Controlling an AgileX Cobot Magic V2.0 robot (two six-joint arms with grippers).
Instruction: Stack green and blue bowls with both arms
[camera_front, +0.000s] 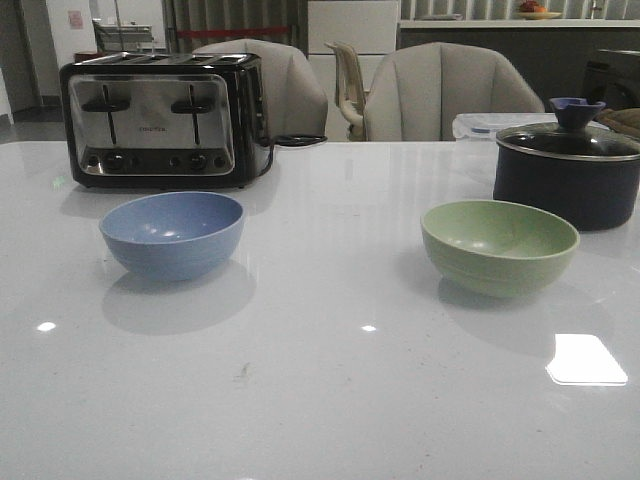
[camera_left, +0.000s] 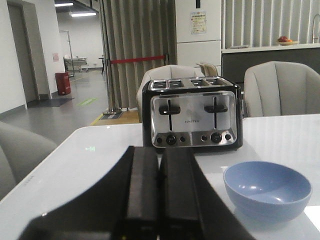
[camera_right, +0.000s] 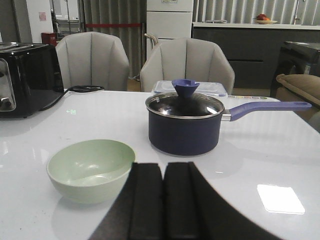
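Observation:
The dusty blue bowl (camera_front: 172, 234) sits upright on the white table at the left, in front of the toaster. It also shows in the left wrist view (camera_left: 266, 189). The pale green bowl (camera_front: 499, 246) sits upright at the right, in front of the navy pot. It also shows in the right wrist view (camera_right: 90, 169). My left gripper (camera_left: 159, 155) is shut and empty, back from the blue bowl and to its left. My right gripper (camera_right: 164, 167) is shut and empty, back from the green bowl and to its right. Neither gripper shows in the front view.
A black and chrome toaster (camera_front: 163, 120) stands at the back left. A navy lidded pot (camera_front: 567, 168) with a long handle (camera_right: 267, 107) stands at the back right, a plastic box behind it. Grey chairs (camera_front: 440, 93) line the table's far edge.

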